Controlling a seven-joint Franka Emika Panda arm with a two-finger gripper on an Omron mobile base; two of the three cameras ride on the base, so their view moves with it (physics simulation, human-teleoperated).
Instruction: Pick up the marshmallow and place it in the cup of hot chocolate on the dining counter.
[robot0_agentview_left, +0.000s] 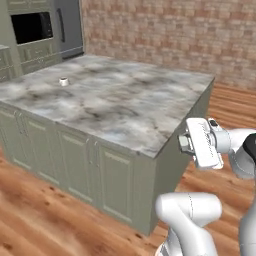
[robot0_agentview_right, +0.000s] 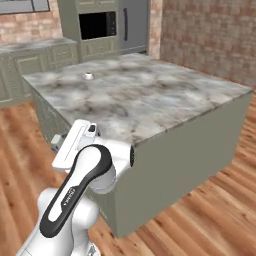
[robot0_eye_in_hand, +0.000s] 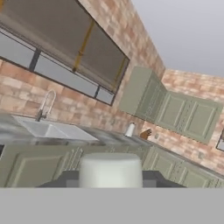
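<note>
The dining counter (robot0_agentview_left: 125, 107) (robot0_agentview_right: 150, 100) is a broad marble-topped island with sage-green sides, straight ahead of me. Near its far left corner stands the cup of hot chocolate (robot0_agentview_left: 63, 81) (robot0_agentview_right: 88, 76), a tiny pale mug with a dark top. The marshmallow is in the hand view. My gripper (robot0_agentview_left: 183, 144) (robot0_agentview_right: 56, 143) hangs off the counter's near corner, about level with the top and pointing left, far from the mug. Its fingers are partly shut. The marshmallow shows in them.
Behind the island are a built-in black oven (robot0_agentview_left: 32, 27) (robot0_agentview_right: 98, 24) in green cabinets, a grey fridge (robot0_agentview_left: 70, 24) and a brick wall. Wooden floor surrounds the island. The hand view looks at a far worktop with a sink (robot0_eye_in_hand: 50, 130), a faucet (robot0_eye_in_hand: 46, 104) and green wall cabinets (robot0_eye_in_hand: 175, 111).
</note>
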